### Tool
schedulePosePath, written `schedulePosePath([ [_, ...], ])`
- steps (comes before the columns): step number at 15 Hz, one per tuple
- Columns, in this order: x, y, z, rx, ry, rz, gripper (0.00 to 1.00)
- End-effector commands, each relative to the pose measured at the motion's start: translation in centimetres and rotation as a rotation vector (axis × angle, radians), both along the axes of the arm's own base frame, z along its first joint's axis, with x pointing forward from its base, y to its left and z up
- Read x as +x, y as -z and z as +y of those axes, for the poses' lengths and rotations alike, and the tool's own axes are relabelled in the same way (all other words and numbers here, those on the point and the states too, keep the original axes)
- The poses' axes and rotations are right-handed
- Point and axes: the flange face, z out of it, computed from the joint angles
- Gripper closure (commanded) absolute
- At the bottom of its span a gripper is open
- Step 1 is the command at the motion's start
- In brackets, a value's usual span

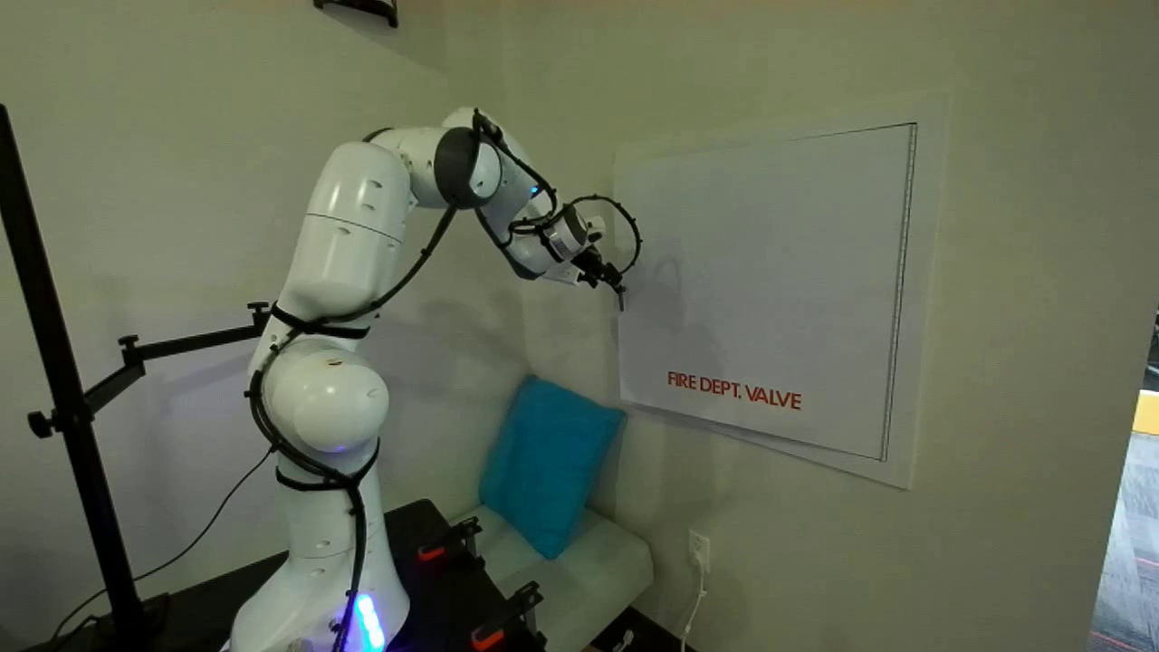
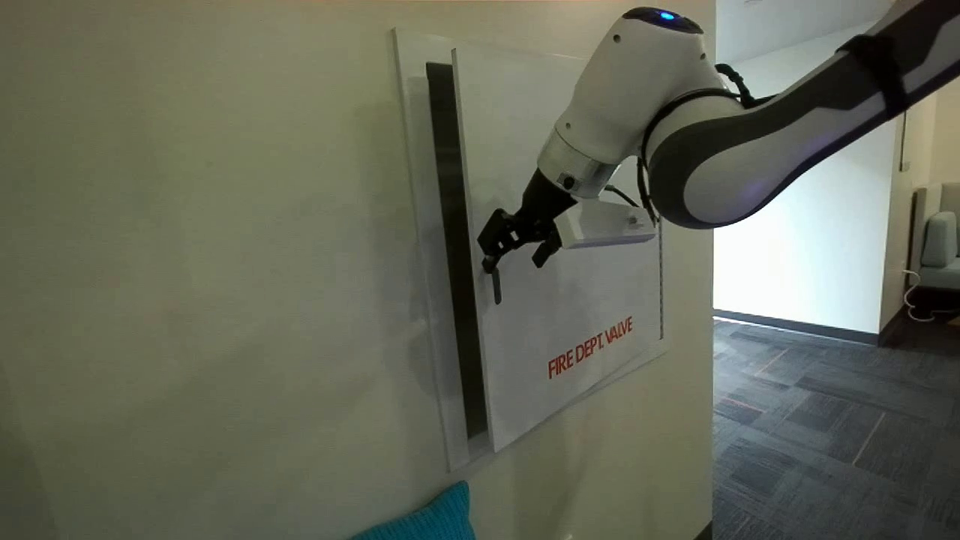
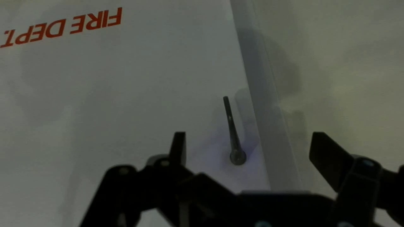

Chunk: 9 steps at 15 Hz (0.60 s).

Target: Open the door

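The door (image 2: pixel 566 292) is standing ajar on the wall (image 2: pixel 225 262) before me, a dark gap (image 2: pixel 456 240) showing between its near-vertical edge and the frame (image 2: pixel 435 262). The arm (image 1: pixel 358 217) is arching over to it, and the gripper (image 3: pixel 249 143) is hanging at that edge, jaws spread wide. The handle (image 3: pixel 233 129) is sitting between them; whether either is touching it, I can't tell. Lower down, a blue cushion (image 1: pixel 550 462) is resting on a padded seat (image 1: pixel 602 566).

Setting appears to be an office or similar commercial building; exact use unclear. Evidence: streaked dark-grey carpet tiles (image 2: pixel 810 442) and a dark skirting strip (image 2: pixel 795 328) beyond a plain pale wall (image 2: pixel 225 262); a white flat rectangular cabinet door (image 1: pixel 761 263) with red "FIRE DEPT. VALVE" lettering (image 1: pixel 734 390); a pale upholstered bench (image 1: pixel 602 570) bearing a square blue fabric cushion (image 1: pixel 550 462).
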Motion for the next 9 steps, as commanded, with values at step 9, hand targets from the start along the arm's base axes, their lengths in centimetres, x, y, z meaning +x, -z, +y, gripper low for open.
schedulePosePath([
  [9, 3.5, 0.1, 0.3, -0.062, 0.032, -0.014, 0.00],
])
